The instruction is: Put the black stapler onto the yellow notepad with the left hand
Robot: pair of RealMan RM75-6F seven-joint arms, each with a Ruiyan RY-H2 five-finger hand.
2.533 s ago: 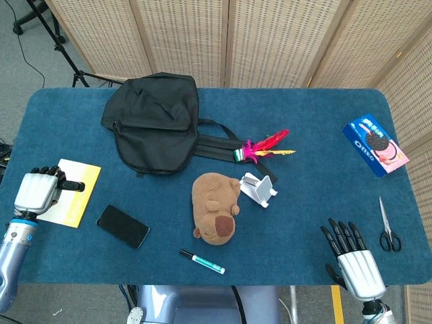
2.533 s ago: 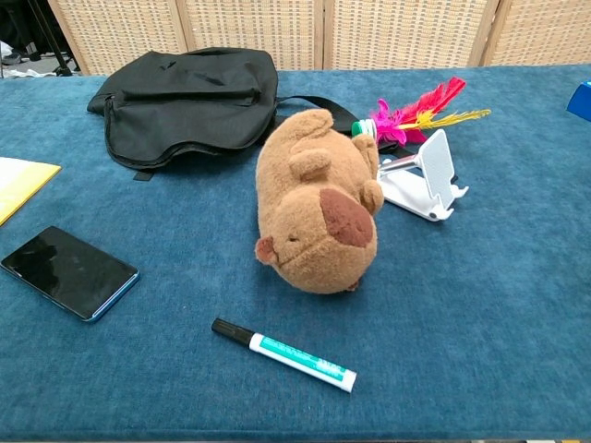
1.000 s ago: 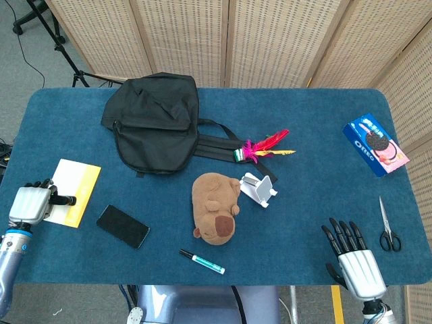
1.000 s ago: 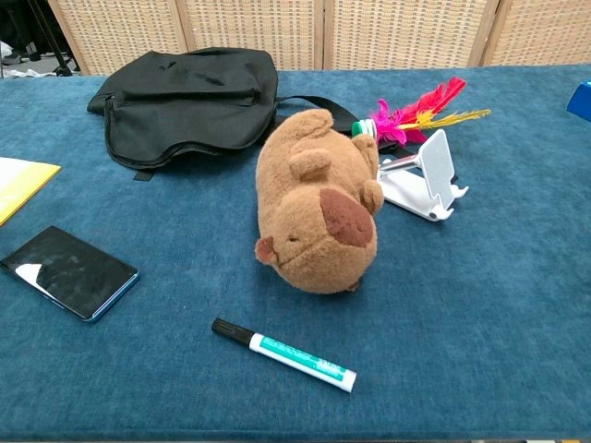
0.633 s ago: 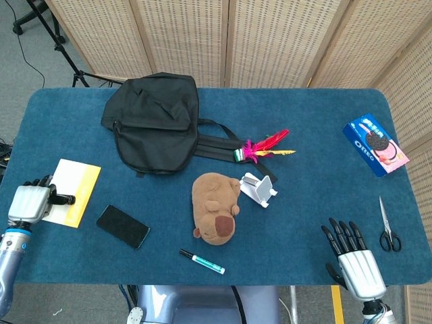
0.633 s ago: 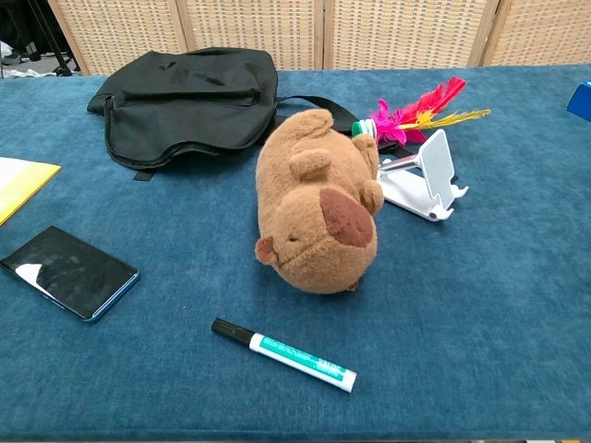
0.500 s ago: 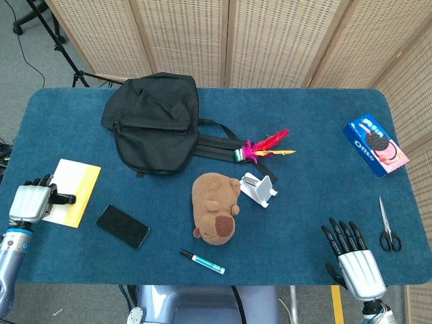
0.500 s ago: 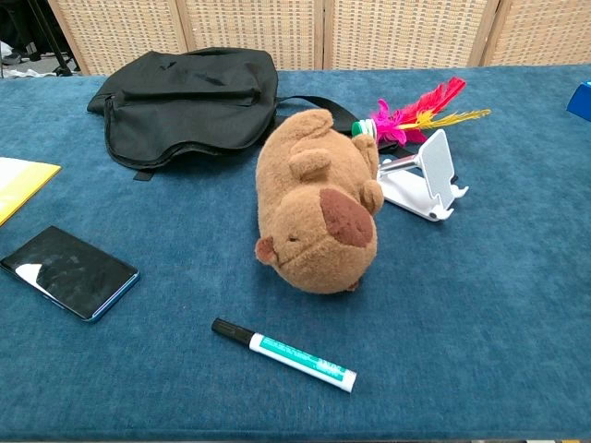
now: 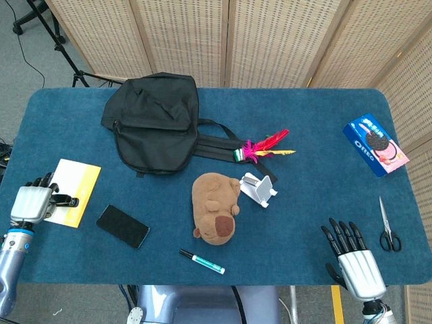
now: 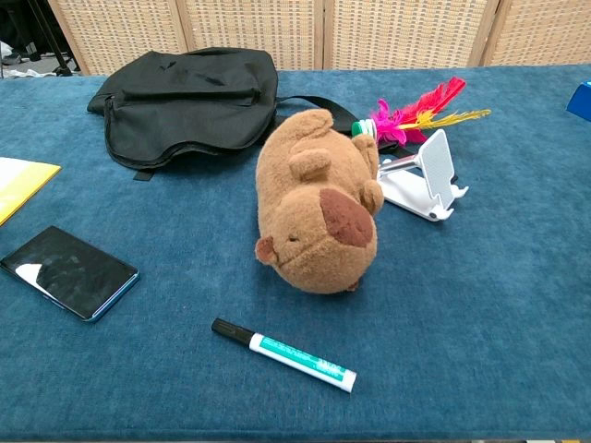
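black stapler [image 9: 67,200] lying on yellow notepad [image 9: 74,191]

One backpack [image 9: 154,121], one plush toy [image 9: 214,206], one phone [image 9: 122,226], one marker [image 9: 202,261], one scissors [image 9: 386,227], one cookie box [image 9: 374,144].

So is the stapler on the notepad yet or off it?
On it: the stapler lies across the notepad near its left edge, beside the left hand.

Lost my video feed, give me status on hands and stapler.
Left hand beside black stapler, grip unclear. Stapler lies on yellow notepad. Right hand open, idle. Nothing in the way.
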